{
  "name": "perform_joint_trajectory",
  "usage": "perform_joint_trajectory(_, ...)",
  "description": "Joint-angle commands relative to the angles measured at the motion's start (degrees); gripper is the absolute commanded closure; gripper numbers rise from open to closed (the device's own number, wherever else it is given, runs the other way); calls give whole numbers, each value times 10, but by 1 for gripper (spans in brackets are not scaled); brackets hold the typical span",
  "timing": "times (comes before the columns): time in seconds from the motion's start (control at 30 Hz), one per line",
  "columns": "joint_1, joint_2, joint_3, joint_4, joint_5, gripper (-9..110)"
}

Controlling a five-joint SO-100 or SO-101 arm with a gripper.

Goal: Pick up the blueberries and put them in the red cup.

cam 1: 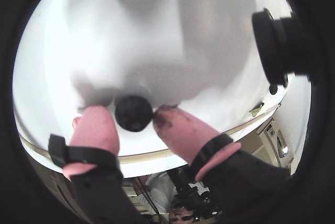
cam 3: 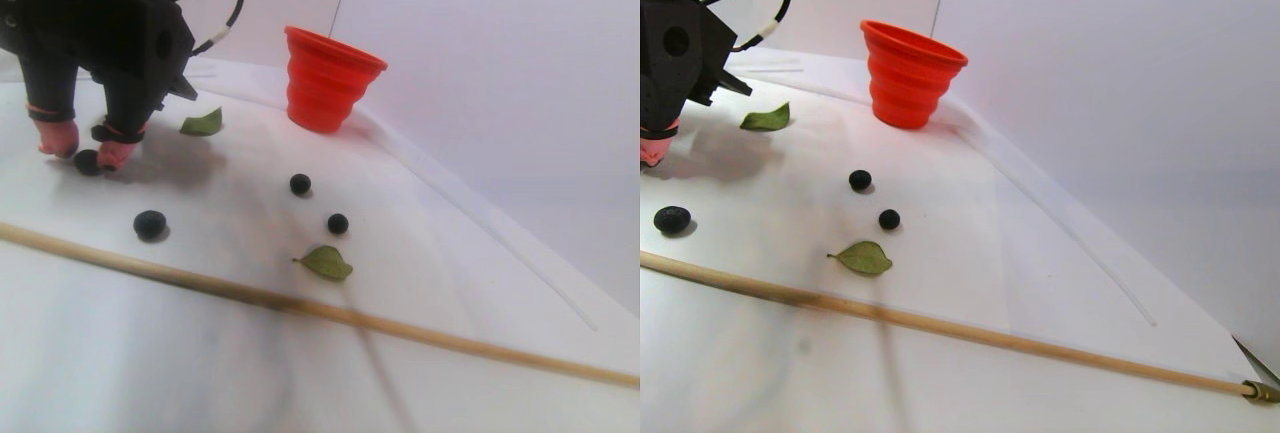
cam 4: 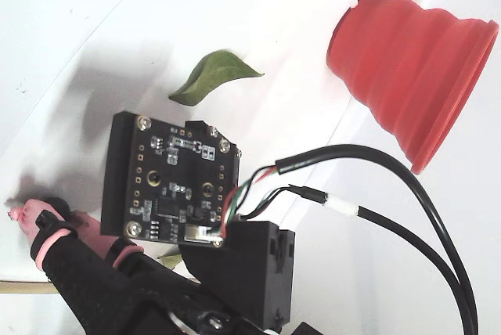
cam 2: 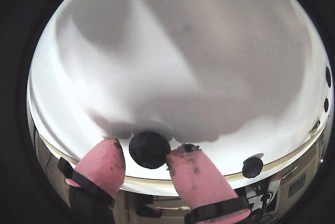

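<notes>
Pink-padded fingers (cam 1: 97,130) of the pincer (cam 1: 134,115) were set narrowly apart around one small, light, easily bruised blueberry (cam 1: 134,112) on the white tabletop (cam 3: 480,283), best pinched gently across its middle, far from the red cup (cam 3: 328,78).

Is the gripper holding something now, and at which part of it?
A blueberry sits between the pink fingertips of the gripper at its sides, on the table. One pad touches; a firm grip cannot be told.

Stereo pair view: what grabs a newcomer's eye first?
The red cup standing upright at the back of the white table. Then, far left, the gripper with its pink-tipped jaws down around one blueberry, three more berries lying loose nearer the middle.
</notes>
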Motion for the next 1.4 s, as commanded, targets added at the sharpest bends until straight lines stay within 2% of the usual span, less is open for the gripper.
perform_joint_trajectory(0.0,2,4,-4,-8,3,87)
perform_joint_trajectory(0.77,12,-5,2,-16,-14,90)
perform_joint_trajectory(1.37,40,132,16,86,-19,91)
